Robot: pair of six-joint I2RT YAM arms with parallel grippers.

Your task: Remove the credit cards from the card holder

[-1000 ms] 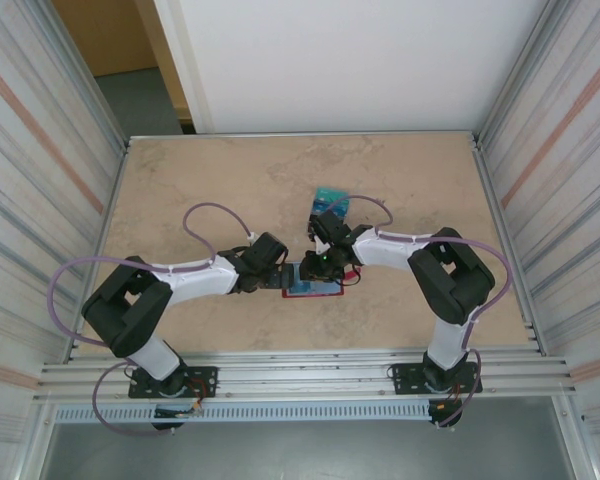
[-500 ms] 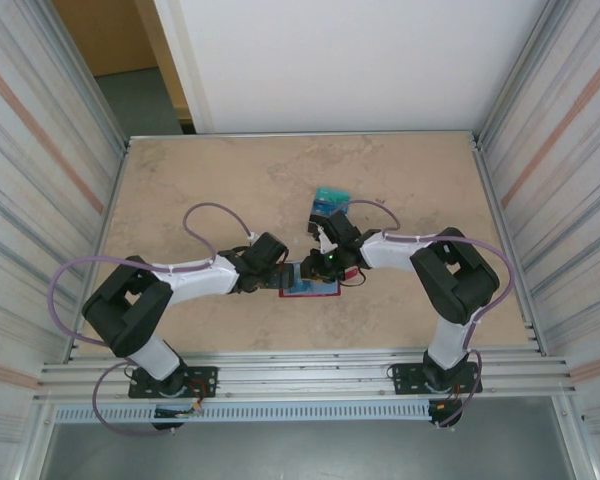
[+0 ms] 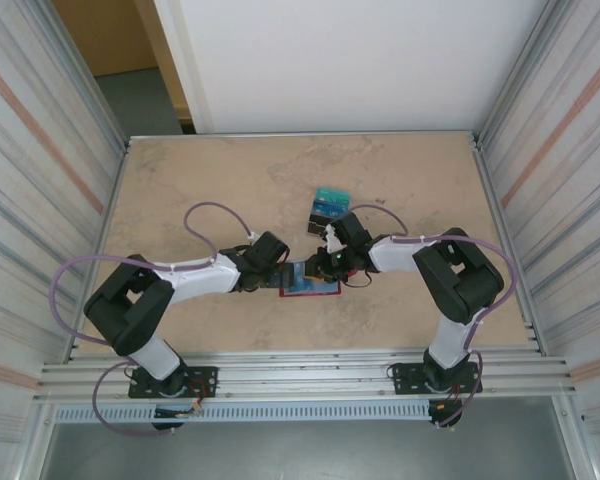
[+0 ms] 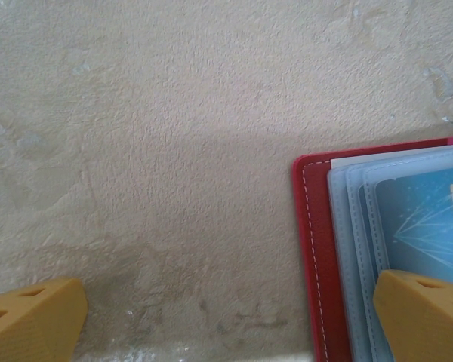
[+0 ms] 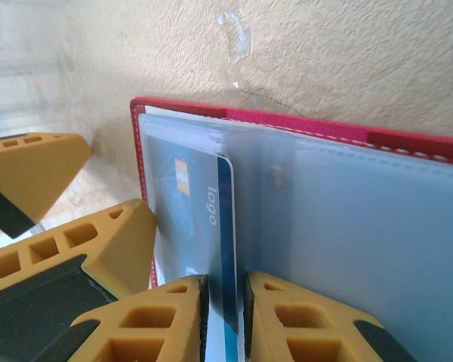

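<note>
Card holder (image 3: 312, 288) open flat, long axis running L-R.

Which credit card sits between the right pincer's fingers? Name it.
The blue plastic credit card printed "logo", in the red leather card holder; the teal and dark cards lie loose farther back.

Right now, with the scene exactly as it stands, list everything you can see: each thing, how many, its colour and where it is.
table: one, beige marbled, under everything.
card holder: one, red with clear pockets, lying open near the table's middle.
blue card: one, in a holder pocket, its edge between the right pincer's fingers.
loose cards: at least two, teal and dark, overlapping on the table beyond the holder.
left pincer: one, orange fingers, open, one finger over the holder's edge.
right pincer: one, orange fingers, closing on the blue card.
</note>
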